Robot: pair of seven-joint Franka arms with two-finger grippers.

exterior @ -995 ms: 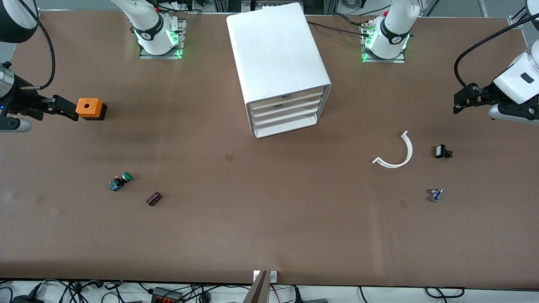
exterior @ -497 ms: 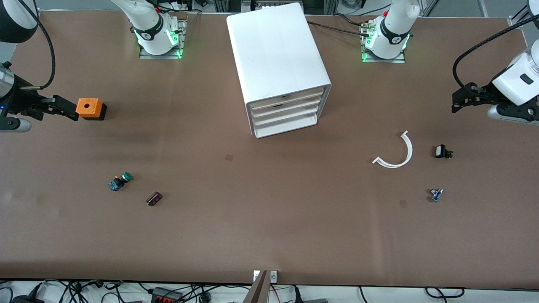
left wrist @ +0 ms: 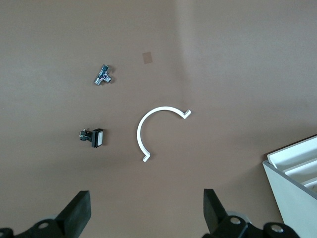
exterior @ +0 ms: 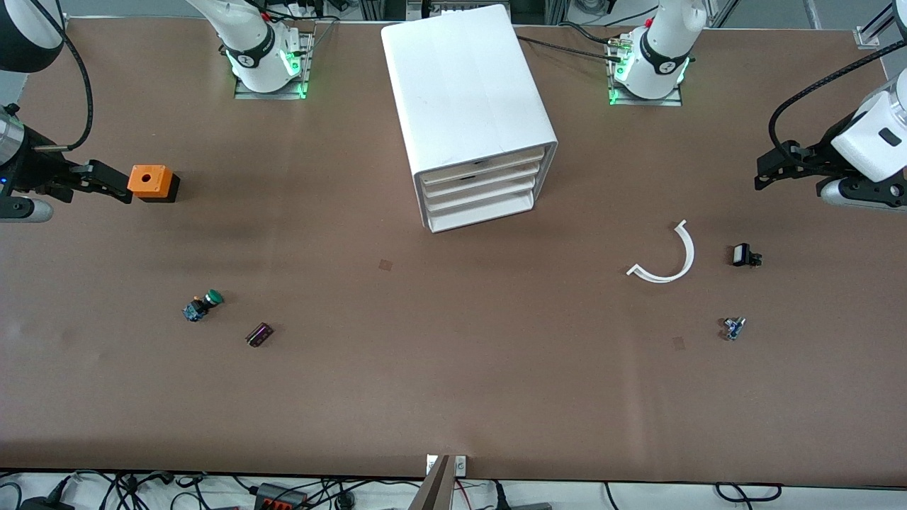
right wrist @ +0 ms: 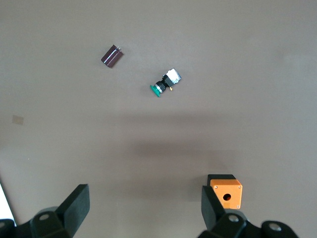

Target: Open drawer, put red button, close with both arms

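Left pincer [exterior: 769, 173] creeps; drawers shut

Left pincer, fingers apart, has edged only slightly. Right pincer [exterior: 106, 185], also apart, waits by the orange box [exterior: 150, 181]. Drawer [exterior: 485, 167], upper centre, is shut, facing the camera and likely nearer the left arm. No red button shows.

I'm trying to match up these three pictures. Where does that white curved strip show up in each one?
Front view: the white curved strip lies on the table toward the left arm's end, beside a small black part.
Left wrist view: it sits mid-picture, apart from the open left gripper.
Right wrist view: not in it.
Shared landmark: the small black part shows beside the strip in both views.
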